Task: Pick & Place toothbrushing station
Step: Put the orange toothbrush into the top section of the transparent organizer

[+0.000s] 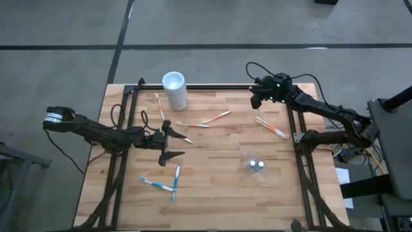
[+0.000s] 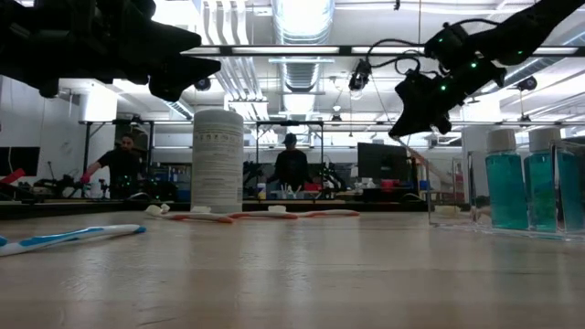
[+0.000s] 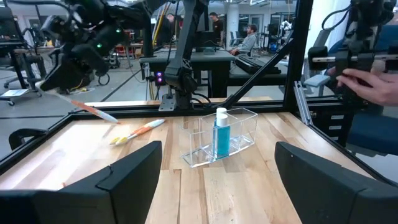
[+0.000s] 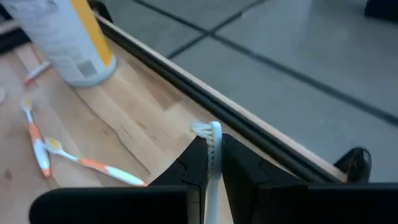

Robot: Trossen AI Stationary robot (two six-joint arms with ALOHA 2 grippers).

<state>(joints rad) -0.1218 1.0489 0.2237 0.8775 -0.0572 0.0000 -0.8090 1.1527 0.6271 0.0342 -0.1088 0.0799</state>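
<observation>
High view gives you the whole wooden counter [image 1: 212,193]. Your right claw [image 1: 259,96] hangs above the far edge toward the right corner, clenched on a toothbrush [image 4: 213,152]; the right wrist view shows the white bristled head sticking up between the two dark fingers [image 4: 249,171]. Your left claw [image 1: 175,144] hovers over the counter left of the middle, with its jaws spread wide and nothing between them.

The clear plastic cup [image 1: 255,165] sits right of the middle, toward the near edge, and you can see pale caps inside it; in the left wrist view it looks like a clear box holding a teal bottle [image 3: 221,132].

Two orange-and-white toothbrushes [image 1: 271,127] lie side by side near the right edge, just below your right claw. Another orange-and-white pair [image 1: 206,121] lies end to end near the middle, toward the far edge, and one more orange-and-white brush [image 1: 159,105] lies just left of the tall white cup [image 1: 175,90], which stands upright at the far edge. Two blue-and-white toothbrushes [image 1: 166,182] lie near the near edge on the left side, crossing or touching at one end; you cannot tell which.

A person's hand [image 3: 370,84] shows beyond the counter in the left wrist view.
</observation>
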